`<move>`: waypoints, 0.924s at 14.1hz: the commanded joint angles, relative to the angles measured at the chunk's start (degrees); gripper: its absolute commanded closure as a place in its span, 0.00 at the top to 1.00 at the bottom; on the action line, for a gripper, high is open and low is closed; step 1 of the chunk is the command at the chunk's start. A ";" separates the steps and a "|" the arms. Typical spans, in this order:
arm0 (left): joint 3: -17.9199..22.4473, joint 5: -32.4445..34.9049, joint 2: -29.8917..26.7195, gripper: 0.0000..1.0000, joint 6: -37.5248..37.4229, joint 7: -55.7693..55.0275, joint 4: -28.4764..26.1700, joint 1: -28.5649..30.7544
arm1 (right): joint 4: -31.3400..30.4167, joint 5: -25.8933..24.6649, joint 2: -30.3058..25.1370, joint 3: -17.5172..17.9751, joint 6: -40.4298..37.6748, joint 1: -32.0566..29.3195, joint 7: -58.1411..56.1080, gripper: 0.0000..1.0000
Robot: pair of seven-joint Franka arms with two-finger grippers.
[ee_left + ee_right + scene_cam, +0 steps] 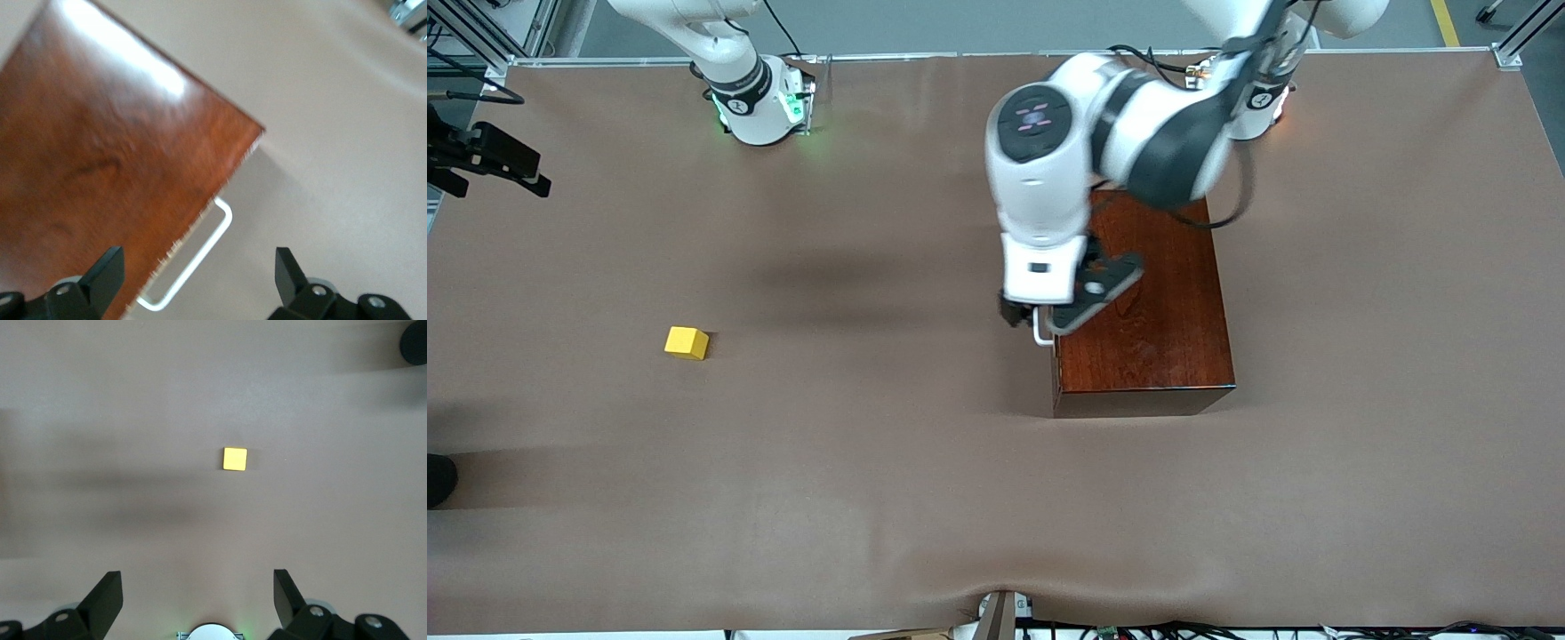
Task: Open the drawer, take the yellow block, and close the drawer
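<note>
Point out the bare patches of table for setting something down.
Bare cloth lies between the yellow block and the wooden box, and all along the table edge nearest the front camera. It is crowded at the drawer handle, where the left gripper hangs, jaws open.

A brown cloth [871, 498] covers the desk from edge to edge, rumpled into soft folds along the edge nearest the front camera. Aluminium rails [1525, 36] frame the corners. Grey floor [978, 22] shows past the edge where the bases stand, with a yellow floor line [1445, 22] at one corner. Cables [1227, 631] trail under the near edge. Even light leaves soft shadows.
</note>
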 commanded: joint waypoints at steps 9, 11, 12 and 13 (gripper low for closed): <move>-0.62 0.27 -13.28 1.00 -8.98 35.48 -6.97 15.73 | 1.22 -0.62 0.58 0.02 -0.91 -0.12 -0.59 1.00; -0.62 0.36 -16.61 1.00 -8.98 41.90 -10.66 18.19 | 1.14 -0.62 0.49 0.02 -1.00 -0.03 -0.51 1.00; -0.62 0.36 -18.02 1.00 -8.89 46.03 -12.07 19.59 | 1.14 -0.62 0.58 0.02 -1.26 -0.12 -0.59 1.00; -0.62 0.36 -18.99 1.00 -8.89 49.98 -12.87 20.82 | 1.14 -0.53 0.58 0.02 -1.35 -0.21 -0.59 1.00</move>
